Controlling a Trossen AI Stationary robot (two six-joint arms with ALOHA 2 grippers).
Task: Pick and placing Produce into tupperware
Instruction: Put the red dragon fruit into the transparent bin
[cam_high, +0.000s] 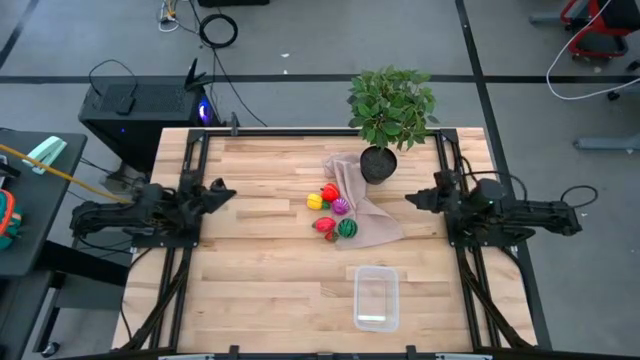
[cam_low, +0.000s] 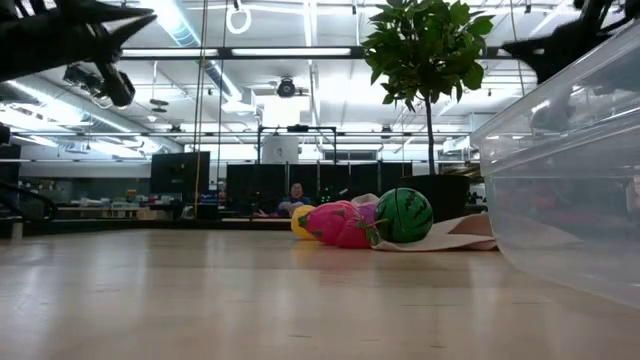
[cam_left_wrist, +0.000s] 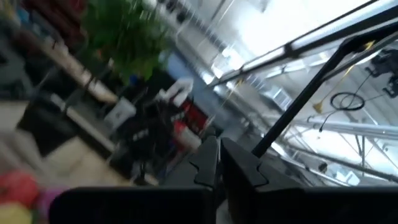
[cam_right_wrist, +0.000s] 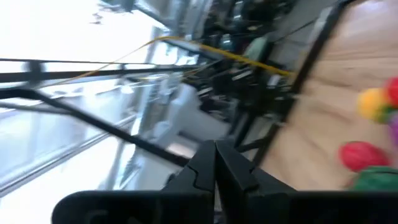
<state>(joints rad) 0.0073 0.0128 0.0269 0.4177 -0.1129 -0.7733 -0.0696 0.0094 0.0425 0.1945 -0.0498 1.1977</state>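
Several small toy fruits and vegetables, red, yellow, purple and striped green (cam_high: 346, 229), lie in a cluster (cam_high: 331, 211) along the left edge of a beige cloth (cam_high: 365, 205) at the table's middle; the low view shows them too (cam_low: 362, 219). The clear rectangular container (cam_high: 376, 298) stands near the table's near edge, right of centre, and its wall fills the low view's right side (cam_low: 570, 160). My left gripper (cam_high: 228, 193) is raised over the table's left side and is shut (cam_left_wrist: 217, 163). My right gripper (cam_high: 411, 199) is raised at the right side and is shut too (cam_right_wrist: 215, 163). Neither touches anything.
A leafy potted plant (cam_high: 388, 118) stands on the cloth's far end by the far edge. Black frame rails (cam_high: 185, 250) run along the left and right sides of the wooden table. Bare wood lies between the left arm and the produce.
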